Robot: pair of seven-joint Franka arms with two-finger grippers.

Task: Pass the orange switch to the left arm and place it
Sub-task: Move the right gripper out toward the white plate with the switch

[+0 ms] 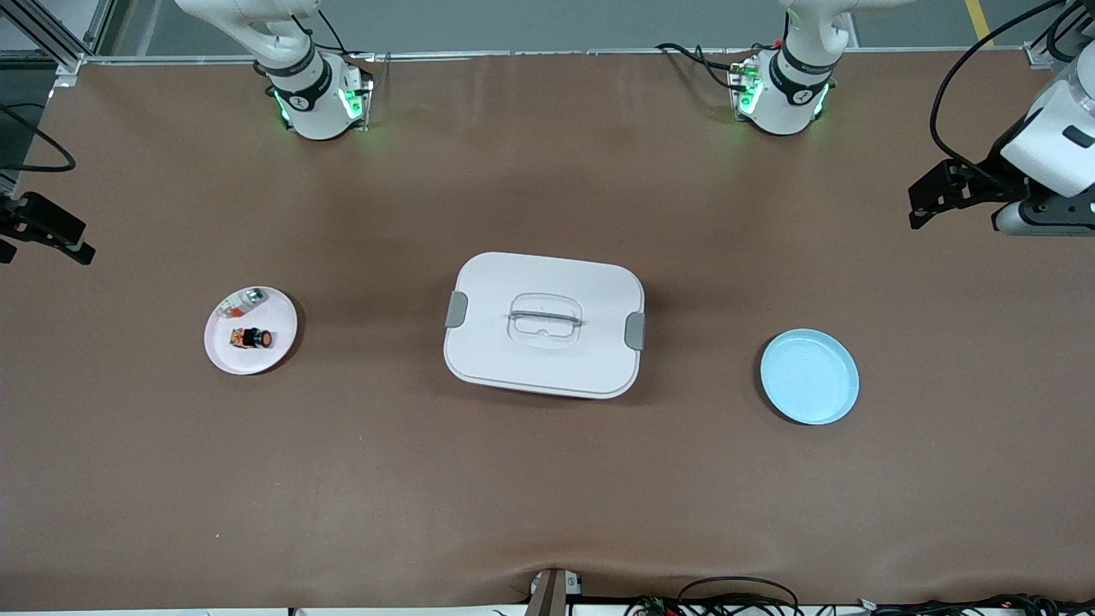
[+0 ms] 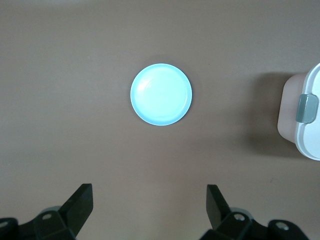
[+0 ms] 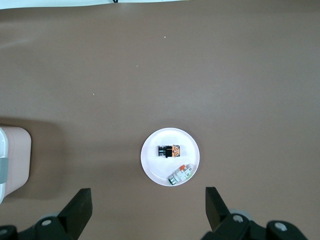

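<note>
Fingers of both the left gripper (image 2: 150, 207) and right gripper (image 3: 148, 209) stood wide, empty, high over the desk (image 1: 547, 496). Orange switch (image 1: 251, 339) lay on pink plate (image 1: 278, 355) beside a silver-green part (image 1: 249, 298); risk: grabbing the wrong part, or clipping the box (image 1: 544, 323) mid-desk.

— Where did the front camera sit?
— High across the table, facing the arm bases and looking steeply down; it took in the whole table.
— And the wrist cameras?
— Both looked straight down from well above; the left shared the blue plate (image 2: 161, 94) and the box (image 2: 306, 111) edge; the right shared the pink plate (image 3: 170, 156).
</note>
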